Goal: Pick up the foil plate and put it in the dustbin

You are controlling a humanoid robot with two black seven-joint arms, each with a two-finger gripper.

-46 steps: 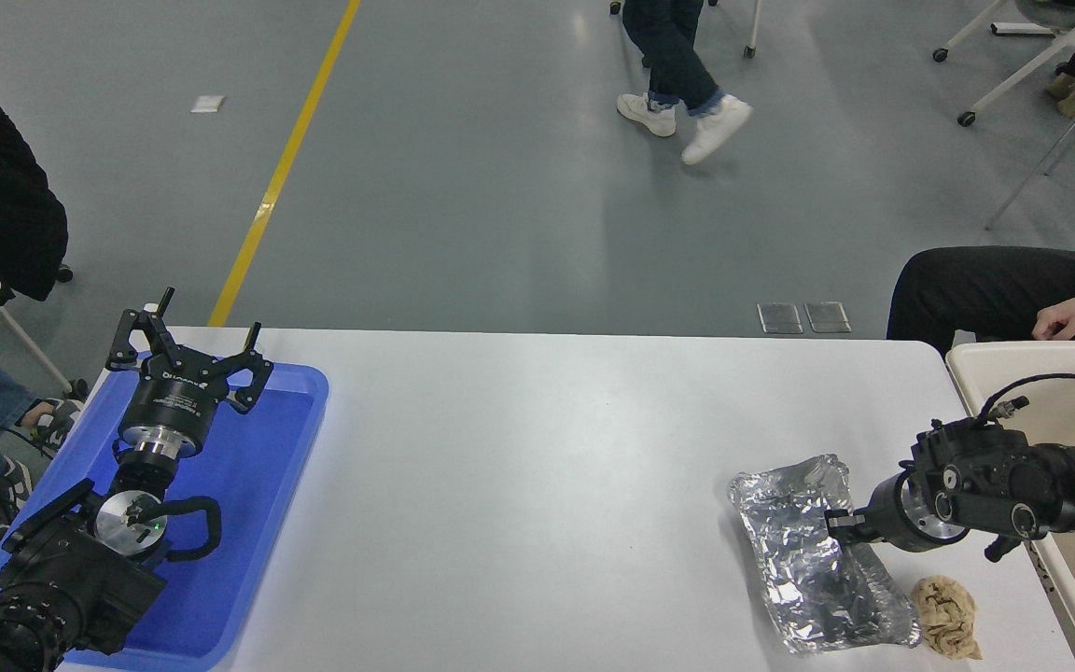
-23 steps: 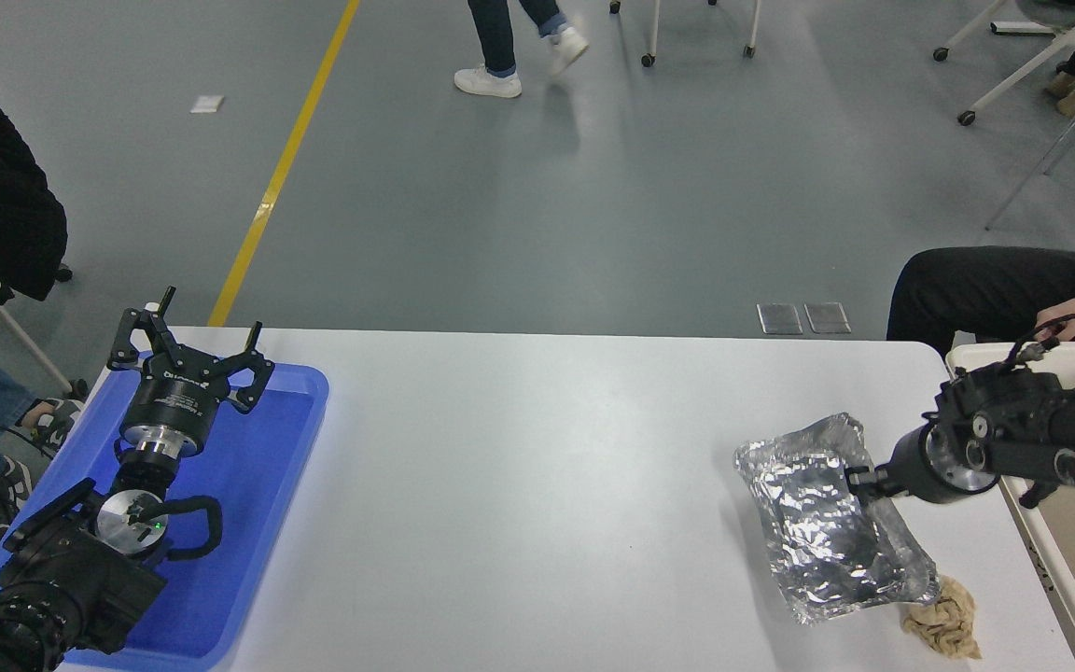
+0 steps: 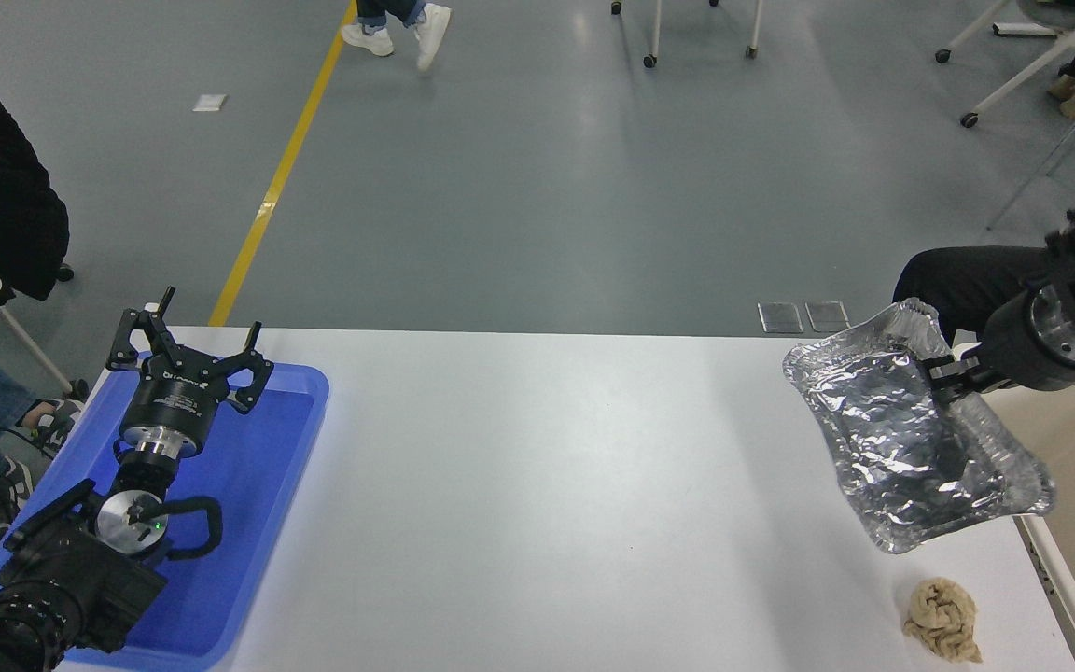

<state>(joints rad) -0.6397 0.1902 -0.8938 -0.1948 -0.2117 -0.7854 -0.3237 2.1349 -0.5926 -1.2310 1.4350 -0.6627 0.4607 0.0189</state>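
The crinkled silver foil plate (image 3: 901, 439) hangs tilted in the air above the table's right end. My right gripper (image 3: 950, 375) comes in from the right edge and is shut on the plate's right rim. The beige dustbin (image 3: 1074, 597) stands just past the table's right edge, partly hidden behind the plate and my arm. My left gripper (image 3: 188, 343) is parked open above the blue tray at the lower left.
A blue tray (image 3: 258, 523) lies at the table's left end. A crumpled tan paper ball (image 3: 944, 618) lies near the front right corner. A seated person's dark leg (image 3: 967, 275) is behind the bin. Another person walks at the top.
My right gripper has lifted the foil plate off the table and carried it up and to the right, towards the bin. The paper ball stays on the table. The walking person moved left.
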